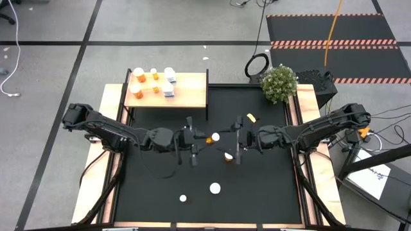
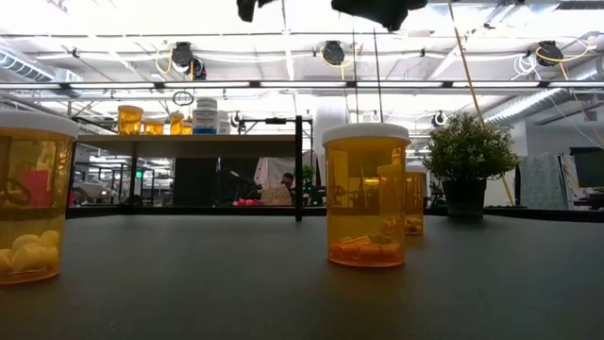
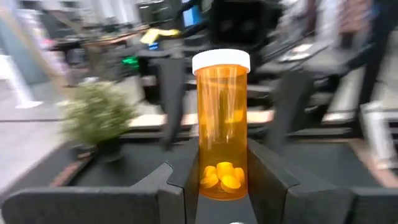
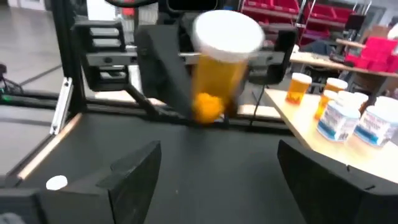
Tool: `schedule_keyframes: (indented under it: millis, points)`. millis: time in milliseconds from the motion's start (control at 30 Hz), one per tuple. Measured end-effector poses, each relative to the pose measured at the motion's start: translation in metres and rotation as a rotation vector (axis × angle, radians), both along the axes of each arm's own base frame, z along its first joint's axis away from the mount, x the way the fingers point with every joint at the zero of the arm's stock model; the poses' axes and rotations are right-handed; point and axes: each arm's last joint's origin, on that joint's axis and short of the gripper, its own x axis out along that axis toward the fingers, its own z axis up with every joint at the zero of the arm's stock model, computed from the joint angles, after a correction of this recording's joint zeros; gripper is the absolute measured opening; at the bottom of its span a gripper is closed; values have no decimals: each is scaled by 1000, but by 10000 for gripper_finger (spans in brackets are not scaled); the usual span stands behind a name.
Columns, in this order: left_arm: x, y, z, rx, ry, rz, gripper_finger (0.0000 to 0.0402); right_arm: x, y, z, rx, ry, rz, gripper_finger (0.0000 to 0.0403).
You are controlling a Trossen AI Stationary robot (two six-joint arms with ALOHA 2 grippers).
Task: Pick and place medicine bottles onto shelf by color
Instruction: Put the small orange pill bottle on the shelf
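Observation:
My left gripper (image 1: 202,138) is shut on an orange medicine bottle with a white cap (image 1: 210,137), high above the black mat's middle. It also shows in the left wrist view (image 3: 222,124). My right gripper (image 1: 232,142) is open and empty, just right of that bottle and facing it (image 4: 224,186). The light-wood shelf (image 1: 189,96) stands at the far left. On it stand several orange bottles (image 1: 137,74) and white bottles (image 1: 169,73). More capped orange bottles stand on the mat on their bases (image 1: 228,156) (image 1: 214,188) (image 1: 183,198). My left gripper pinches the orange bottle's lower body, just above its base (image 3: 222,180), between its two fingers. The fingers come about level from the table's left. The bottle is lifted clear of the mat, cap up, its cap (image 4: 227,31) leaning a little toward my right gripper.
A potted green plant (image 1: 279,83) stands at the mat's far right corner. A small yellow object (image 1: 250,117) lies near it. Two bottles on the mat show close up in the low view (image 2: 366,194) (image 2: 28,198). The wooden table rim (image 1: 90,186) frames the mat.

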Motion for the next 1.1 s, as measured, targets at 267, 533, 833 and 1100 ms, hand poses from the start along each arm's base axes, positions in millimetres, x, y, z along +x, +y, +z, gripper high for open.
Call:
schedule_keyframes:
  millis: [267, 533, 833, 1100]
  points:
    - [5, -3, -2, -21, -23, -121, 110, 0, 7, 10, 40, -96, 110, 292]
    - [19, -7, -15, 9, -93, -145, 110, 2, 10, 11, 60, -131, 130, 247]
    - [22, -4, -16, 14, -123, -135, 111, 2, 11, 11, 61, -132, 158, 183]
    - [22, -4, -15, 12, -126, -137, 111, 6, 10, 9, 56, -143, 167, 135]
